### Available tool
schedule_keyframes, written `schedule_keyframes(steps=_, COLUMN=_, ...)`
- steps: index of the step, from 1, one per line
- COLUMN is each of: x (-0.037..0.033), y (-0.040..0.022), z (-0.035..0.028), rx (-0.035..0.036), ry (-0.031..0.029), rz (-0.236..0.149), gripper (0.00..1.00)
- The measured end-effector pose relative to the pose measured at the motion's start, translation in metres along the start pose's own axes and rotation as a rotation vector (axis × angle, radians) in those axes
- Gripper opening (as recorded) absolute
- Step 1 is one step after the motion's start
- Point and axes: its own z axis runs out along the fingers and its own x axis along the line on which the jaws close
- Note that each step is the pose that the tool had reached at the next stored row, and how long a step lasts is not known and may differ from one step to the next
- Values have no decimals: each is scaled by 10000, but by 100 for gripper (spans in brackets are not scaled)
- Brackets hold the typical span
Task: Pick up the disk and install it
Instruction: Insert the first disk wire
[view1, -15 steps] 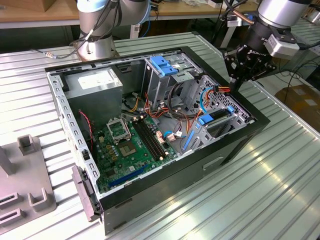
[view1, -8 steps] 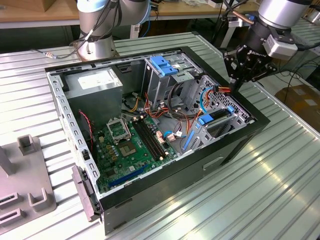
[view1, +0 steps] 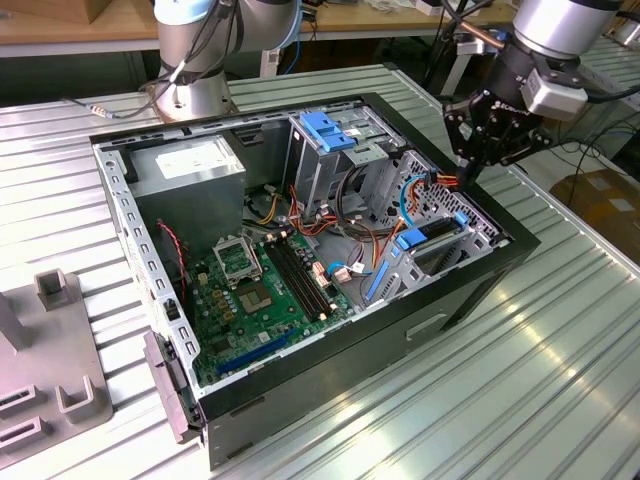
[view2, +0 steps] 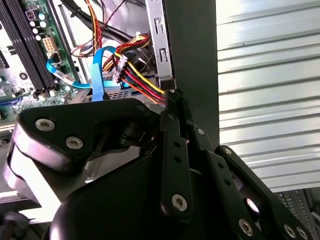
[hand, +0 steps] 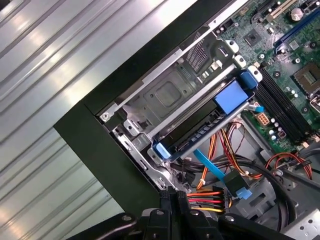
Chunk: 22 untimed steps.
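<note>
The black gripper (view1: 470, 165), closed on the red-yellow-black power cable bundle (hand: 207, 201) at 3 o'clock of the open black computer case (view1: 480, 290), could strain the wires beside the blue-framed black disk (hand: 200, 132).

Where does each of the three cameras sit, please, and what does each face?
Exterior view: off the arm, above one corner of the open computer case, looking down; the arm and gripper show at its right.
First wrist view: on the arm, facing the drive bay holding the disk; gripper links edge the frame.
Second wrist view: on the arm, facing the cable bundle; the gripper body looms close.
Shared: both wrist views show the red-yellow cables and motherboard.
</note>
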Motion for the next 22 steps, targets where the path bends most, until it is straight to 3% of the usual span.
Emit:
schedule_keyframes(steps=3, x=-66, y=57, z=-3, rx=-2, ry=3, rz=34, gripper=17)
schedule_keyframes(steps=5, x=-69, y=61, z=-2, rx=-6, ry=6, rz=170, gripper=17)
schedule_keyframes(steps=11, x=-70, y=61, z=1, rx=-31, ry=37, rz=1193, gripper=17)
schedule_keyframes(steps=16, x=-70, y=61, z=7, rx=-69, ry=84, rz=2728, gripper=17)
schedule_keyframes(steps=20, x=-100, y=89, z=7, rx=-70, ry=86, rz=2788, gripper=17)
schedule_keyframes(steps=22, x=-101, y=89, z=11, rx=-78, ry=95, rz=3117, gripper=17)
